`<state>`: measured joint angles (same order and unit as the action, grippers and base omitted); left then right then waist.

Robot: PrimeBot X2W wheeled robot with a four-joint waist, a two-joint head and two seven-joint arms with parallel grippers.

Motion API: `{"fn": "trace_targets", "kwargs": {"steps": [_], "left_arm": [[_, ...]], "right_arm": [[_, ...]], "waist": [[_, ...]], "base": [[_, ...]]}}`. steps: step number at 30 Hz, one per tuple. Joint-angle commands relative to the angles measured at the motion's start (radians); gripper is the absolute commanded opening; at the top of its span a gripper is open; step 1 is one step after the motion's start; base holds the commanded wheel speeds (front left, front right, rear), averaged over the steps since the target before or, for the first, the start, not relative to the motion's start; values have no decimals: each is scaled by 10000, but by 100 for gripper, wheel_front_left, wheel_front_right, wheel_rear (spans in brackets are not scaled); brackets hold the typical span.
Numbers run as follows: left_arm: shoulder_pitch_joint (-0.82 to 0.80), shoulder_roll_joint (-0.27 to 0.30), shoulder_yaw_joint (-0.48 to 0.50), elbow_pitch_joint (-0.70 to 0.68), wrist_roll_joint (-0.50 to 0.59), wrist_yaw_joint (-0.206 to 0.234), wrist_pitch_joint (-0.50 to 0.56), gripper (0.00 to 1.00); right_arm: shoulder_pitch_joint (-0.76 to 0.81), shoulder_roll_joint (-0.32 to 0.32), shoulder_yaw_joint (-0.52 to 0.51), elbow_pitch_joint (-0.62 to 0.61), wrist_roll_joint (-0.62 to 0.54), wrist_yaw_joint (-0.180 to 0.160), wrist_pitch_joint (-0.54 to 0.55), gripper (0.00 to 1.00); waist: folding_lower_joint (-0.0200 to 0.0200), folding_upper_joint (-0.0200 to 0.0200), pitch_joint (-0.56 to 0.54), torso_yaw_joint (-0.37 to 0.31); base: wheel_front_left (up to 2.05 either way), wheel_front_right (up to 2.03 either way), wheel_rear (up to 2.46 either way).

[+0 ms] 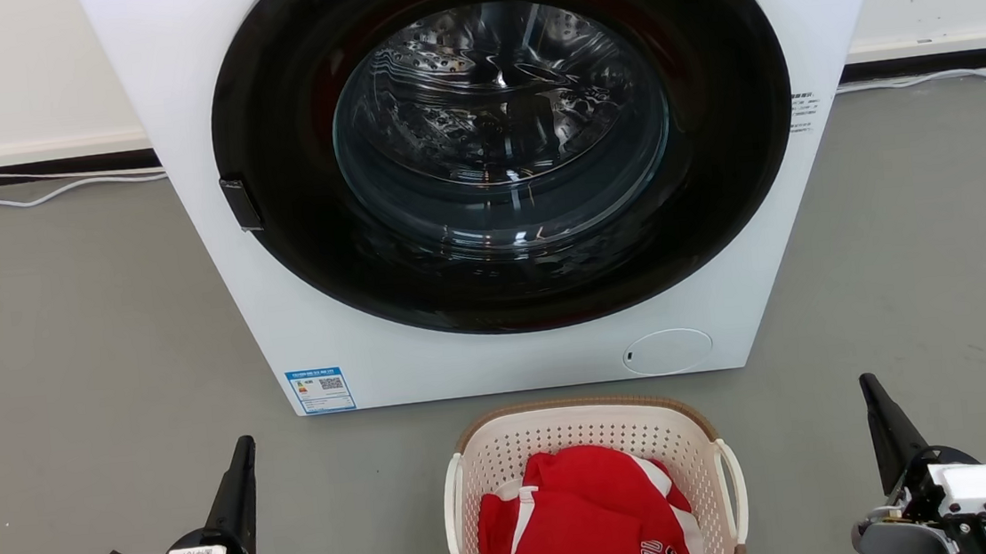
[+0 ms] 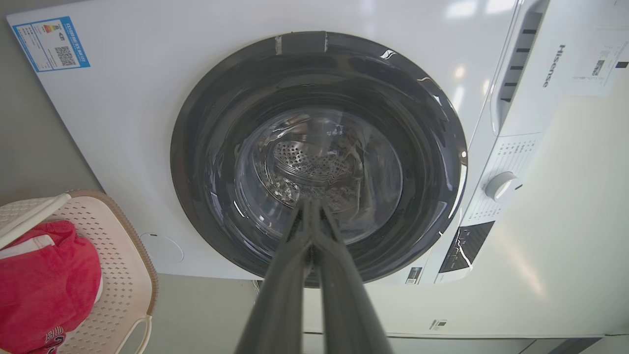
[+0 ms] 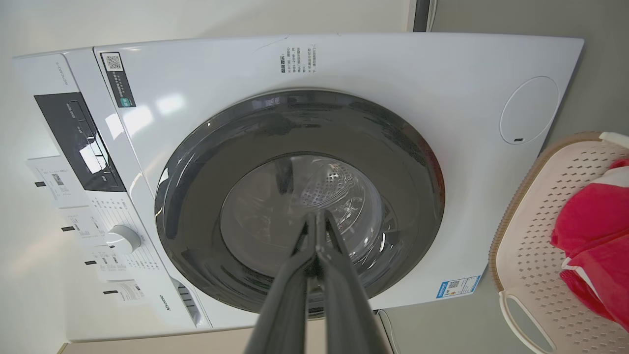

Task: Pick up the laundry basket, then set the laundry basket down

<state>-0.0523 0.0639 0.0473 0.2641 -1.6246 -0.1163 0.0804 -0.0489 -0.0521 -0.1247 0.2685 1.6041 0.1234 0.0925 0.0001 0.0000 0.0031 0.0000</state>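
Cream-white perforated plastic laundry basket point(image 1: 587, 434), red garment point(image 1: 586, 519) inside: on floor point(image 1: 62, 350) before white washer point(image 1: 214, 248), between my left gripper point(image 1: 243, 455) and right gripper point(image 1: 871, 391), both pinched closed.

One white front-loading washing machine point(image 1: 173, 91), one cream perforated plastic laundry basket point(image 1: 591, 433) with two white loop handles point(image 1: 453, 504), one red-and-white cloth garment point(image 1: 586, 519), and two dark long-fingered claws: left claw point(image 1: 244, 446), right claw point(image 1: 868, 382).

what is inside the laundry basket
A red garment with white stripes and lettering lies crumpled in the laundry basket, its perforated wall showing behind. The basket floor and anything under the garment are covered.
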Motion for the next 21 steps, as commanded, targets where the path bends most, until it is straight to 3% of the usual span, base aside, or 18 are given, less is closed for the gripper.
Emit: {"fn": "trace_targets", "kwargs": {"steps": [1,21], "left_arm": [[-530,95,344,-203,-107,-144,70,0],[-536,44,416,-200,-47,-144,128,0]], "right_arm": [[-581,-49,196,-243,117,73,137,0],[-583,-32,171,-242,96,73,157,0]], "waist": [[-1,0,0,0],[-1,0,0,0]], "base": [[0,0,0],[0,0,0]]}}
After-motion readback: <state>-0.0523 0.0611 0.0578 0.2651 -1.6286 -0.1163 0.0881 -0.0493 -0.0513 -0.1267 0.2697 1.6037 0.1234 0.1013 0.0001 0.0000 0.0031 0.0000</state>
